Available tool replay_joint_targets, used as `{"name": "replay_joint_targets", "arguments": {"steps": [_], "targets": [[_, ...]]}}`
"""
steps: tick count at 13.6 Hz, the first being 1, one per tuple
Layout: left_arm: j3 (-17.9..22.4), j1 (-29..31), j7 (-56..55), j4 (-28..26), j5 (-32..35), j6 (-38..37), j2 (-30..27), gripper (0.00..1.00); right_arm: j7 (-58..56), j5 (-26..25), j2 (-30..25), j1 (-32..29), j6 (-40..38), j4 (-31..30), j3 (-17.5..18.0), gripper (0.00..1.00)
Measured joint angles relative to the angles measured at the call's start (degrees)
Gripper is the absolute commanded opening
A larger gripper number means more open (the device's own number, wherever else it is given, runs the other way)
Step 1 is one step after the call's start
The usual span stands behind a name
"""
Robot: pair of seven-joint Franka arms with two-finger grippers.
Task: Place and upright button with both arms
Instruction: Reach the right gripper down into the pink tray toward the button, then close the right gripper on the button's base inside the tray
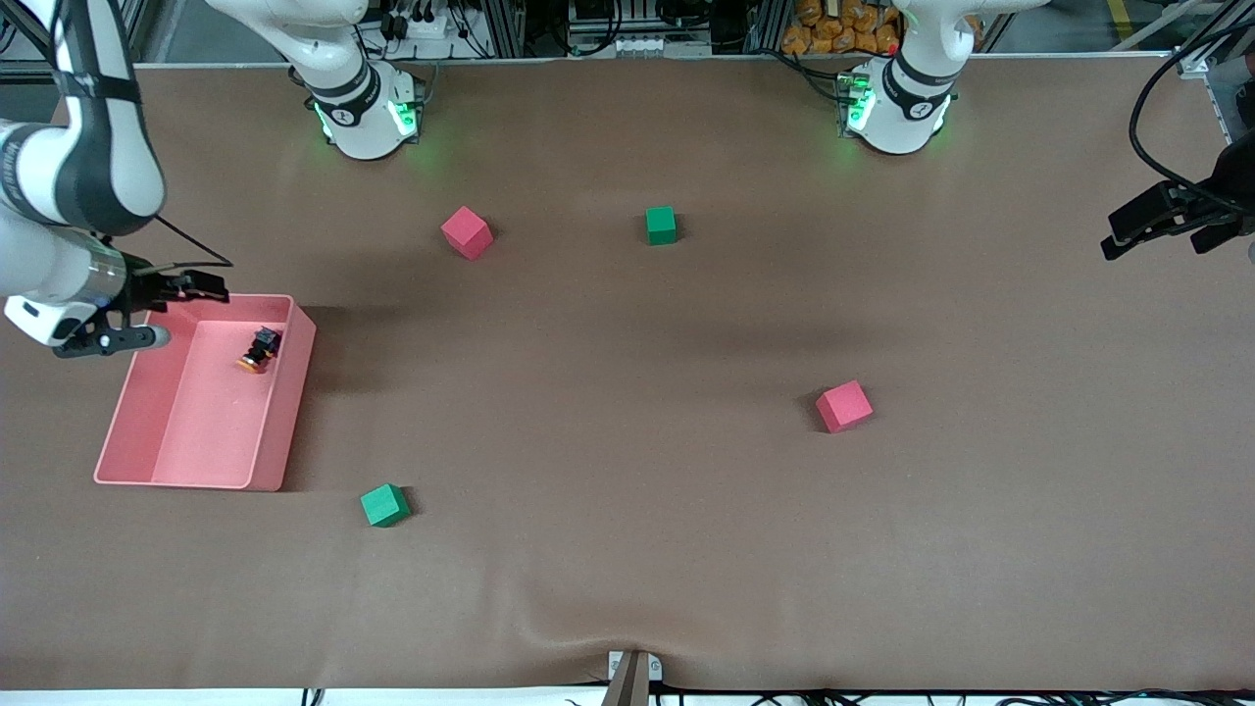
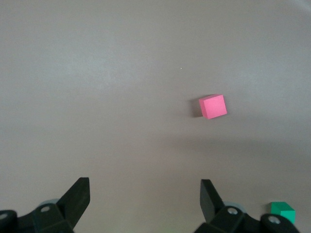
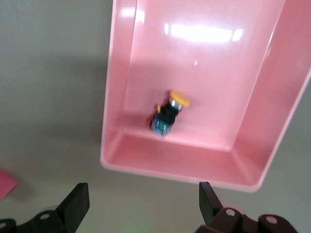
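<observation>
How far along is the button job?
Placed: the button sits in the pink tray. It lies on its side, so uprighting is left. The right gripper hangs open by the tray's corner, holding nothing. The left gripper waits open at its end of the table.

Brown table [image 1: 627, 471] carries a pink tray [image 1: 284, 412] toward the right arm's end. Two red cubes [image 1: 467, 232] [image 1: 844, 406] and two green cubes [image 1: 661, 225] [image 1: 384, 505] lie scattered, well apart. Both arm bases stand along its edge farthest from the front camera.
</observation>
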Motion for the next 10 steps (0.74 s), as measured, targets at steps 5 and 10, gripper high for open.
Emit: {"name": "replay_joint_targets", "arguments": {"steps": [5,10], "targets": [[0.0,0.0,0.0,-0.1,0.0,0.0,0.5,1.00,6.3,0.0,6.2,-4.8,11.4,-2.7,-0.1,1.00],[0.0,0.0,0.0,-0.1,0.0,0.0,0.6,1.00,20.0,0.0,14.5,-8.5,17.1,-2.8,-0.2,1.00]]}}
